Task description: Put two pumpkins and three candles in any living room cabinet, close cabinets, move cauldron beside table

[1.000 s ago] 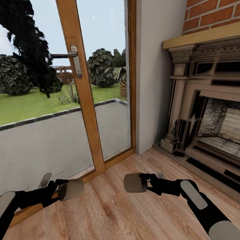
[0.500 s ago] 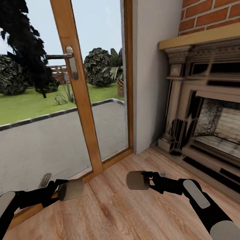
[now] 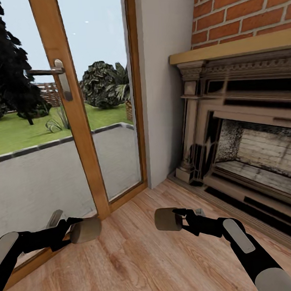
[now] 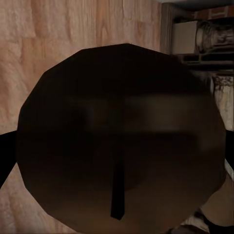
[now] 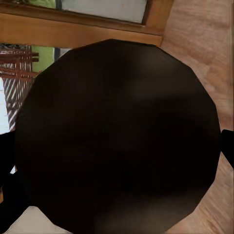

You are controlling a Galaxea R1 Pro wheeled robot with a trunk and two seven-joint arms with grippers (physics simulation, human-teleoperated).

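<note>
**Browns, brick red and garden green**

The two candles are dull grey-brown in the head view, one (image 3: 85,229) in the left gripper (image 3: 75,230), the other (image 3: 168,219) in the right gripper (image 3: 182,219); up close each (image 4: 119,134) (image 5: 117,136) looks near-black brown. The arms are black with grey patches. The floor (image 3: 140,263) is pale striped wood, the door frame (image 3: 73,111) honey-orange. The fireplace (image 3: 244,125) is beige and black under red brick (image 3: 244,8). Outside, the lawn (image 3: 27,132) is green and the paving (image 3: 43,178) grey.

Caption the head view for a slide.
Both grippers hold stubby grey-brown candles, left and right, above wood flooring between glass door and brick fireplace.
</note>
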